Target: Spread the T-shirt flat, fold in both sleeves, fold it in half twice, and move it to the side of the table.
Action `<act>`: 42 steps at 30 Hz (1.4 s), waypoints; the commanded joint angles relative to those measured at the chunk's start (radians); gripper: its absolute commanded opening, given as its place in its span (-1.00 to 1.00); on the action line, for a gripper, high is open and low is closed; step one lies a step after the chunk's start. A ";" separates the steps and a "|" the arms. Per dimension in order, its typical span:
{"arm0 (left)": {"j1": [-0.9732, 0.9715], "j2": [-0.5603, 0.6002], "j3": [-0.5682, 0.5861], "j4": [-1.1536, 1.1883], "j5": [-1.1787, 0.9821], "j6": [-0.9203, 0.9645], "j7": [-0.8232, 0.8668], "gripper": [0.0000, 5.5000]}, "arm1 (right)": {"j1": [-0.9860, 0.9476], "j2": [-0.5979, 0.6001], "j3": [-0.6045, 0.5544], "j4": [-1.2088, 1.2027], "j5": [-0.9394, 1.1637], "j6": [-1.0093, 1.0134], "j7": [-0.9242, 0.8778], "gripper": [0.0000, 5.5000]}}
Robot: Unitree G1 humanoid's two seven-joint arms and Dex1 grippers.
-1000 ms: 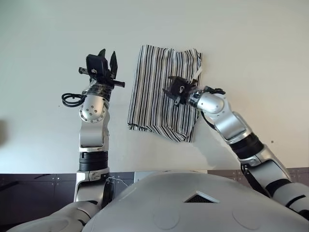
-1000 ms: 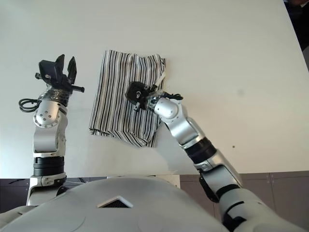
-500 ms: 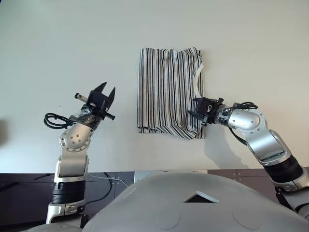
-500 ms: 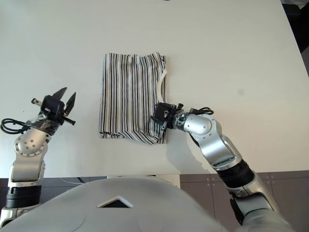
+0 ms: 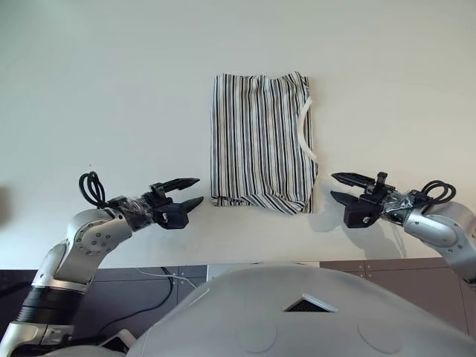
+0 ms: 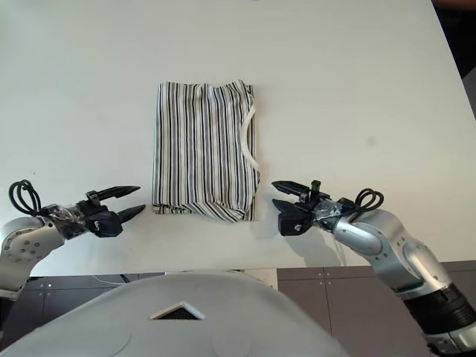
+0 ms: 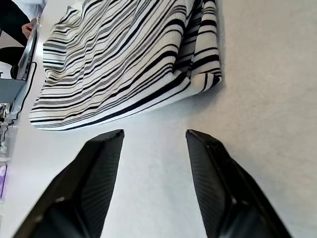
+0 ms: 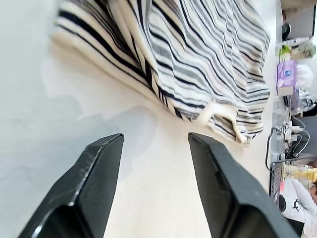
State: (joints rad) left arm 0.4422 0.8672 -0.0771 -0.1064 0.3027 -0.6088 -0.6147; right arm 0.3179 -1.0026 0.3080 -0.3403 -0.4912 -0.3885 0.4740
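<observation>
This is looking like a lab or office workroom: a wide white table is serving as the work surface, while cables and a purple pack are lying beyond its edge.

Bright, even light from overhead covers the pale bench; its matte surface looks uniformly lit from far edge to near edge; the T-shirt throws just a thin, soft shadow along its near fold and right side; in the wrist views the black fingers of the left pincer and of the right pincer carry a faint dull sheen; soft grey shading lies on the bench beside the T-shirt's fold.
</observation>
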 commanded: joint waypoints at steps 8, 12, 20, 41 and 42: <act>-0.127 0.033 -0.175 0.151 0.102 -0.122 -0.050 -0.12 | -0.124 0.092 0.099 0.104 -0.040 -0.141 0.080 -0.06; -0.167 0.042 -0.212 0.212 0.109 -0.164 -0.047 -0.12 | -0.160 0.104 0.130 0.128 -0.022 -0.183 0.123 -0.06; -0.232 0.065 -0.267 0.300 0.117 -0.248 -0.053 -0.18 | -0.154 0.130 0.141 0.129 -0.003 -0.181 0.160 -0.05; -0.247 0.071 -0.321 0.350 0.134 -0.294 -0.027 -0.94 | -0.160 0.173 0.131 0.147 -0.010 -0.193 0.160 -0.91; -0.251 0.071 -0.323 0.352 0.133 -0.295 -0.027 -0.94 | -0.160 0.178 0.131 0.147 -0.010 -0.192 0.160 -0.96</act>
State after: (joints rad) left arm 0.1529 0.9452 -0.3404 0.1729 0.3350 -0.9454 -0.6035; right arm 0.1586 -0.8337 0.4342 -0.1942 -0.4884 -0.5850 0.6225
